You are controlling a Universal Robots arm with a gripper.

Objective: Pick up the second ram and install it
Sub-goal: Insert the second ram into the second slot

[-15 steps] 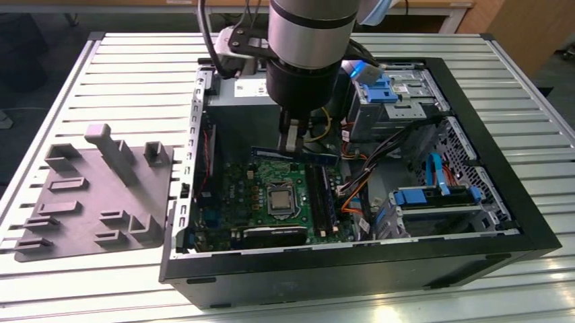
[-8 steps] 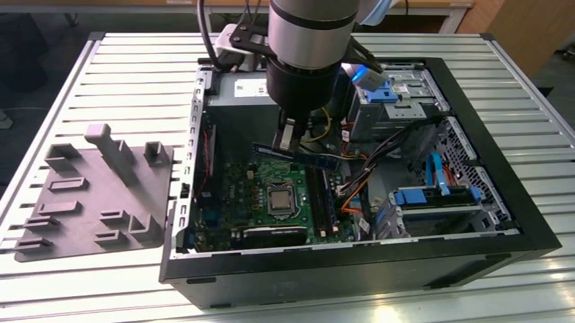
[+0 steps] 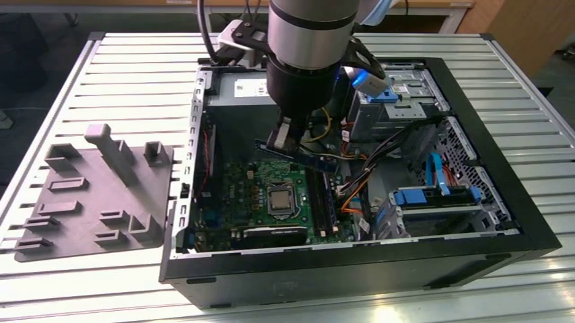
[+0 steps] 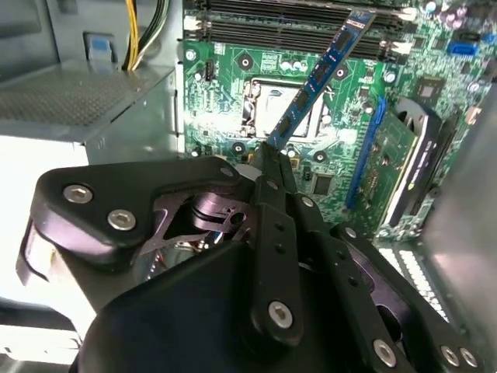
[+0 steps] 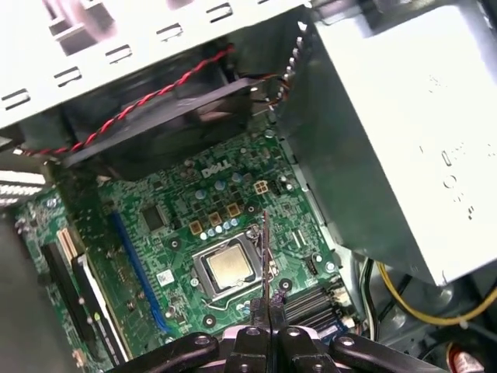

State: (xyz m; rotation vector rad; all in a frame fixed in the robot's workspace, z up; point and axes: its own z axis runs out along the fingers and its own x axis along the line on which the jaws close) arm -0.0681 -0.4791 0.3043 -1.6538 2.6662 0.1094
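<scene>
Carry step: gripper [image 4: 272, 155] clamped on the second ram [image 4: 318, 74], held airborne over the motherboard [image 4: 225, 81] middle, by the CPU socket [image 4: 265, 102] (short of the edge slots [image 4: 248, 33]). Seating likely needs it parallel above a slot.

Silver-and-black cylindrical robot arm [image 3: 310, 40] stands near-vertical over the green motherboard [image 3: 242, 185]. Wrist points down at it. Black two-finger gripper [image 4: 273, 159] has its jaws closed on the thin blue memory stick [image 4: 318, 78].

Slatted metal table [image 3: 126, 74], wooden furniture [image 3: 528, 30] behind
</scene>
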